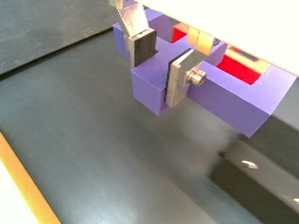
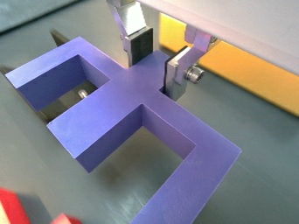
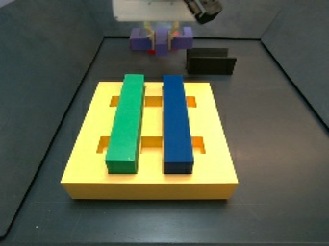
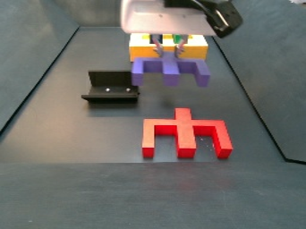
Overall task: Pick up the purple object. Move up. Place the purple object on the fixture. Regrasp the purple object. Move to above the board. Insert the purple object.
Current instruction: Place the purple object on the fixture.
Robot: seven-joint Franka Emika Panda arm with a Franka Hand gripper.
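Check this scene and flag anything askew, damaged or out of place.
Nothing stands out. The gripper grips the purple notched piece squarely by its central tab; the black L-shaped fixture stands upright, and the green bar and blue bar lie straight on the yellow board.

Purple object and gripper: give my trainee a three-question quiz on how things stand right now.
1. True or false: the gripper is shut on the purple object, with its fingers on the piece's central rib.
2. Where is the red piece in a side view? A) lying on the floor, apart from the gripper; B) on the fixture; C) in the board.
3. Fill in: the board carries a green bar and a ____ bar.

Key: 1 true. 2 A. 3 blue.
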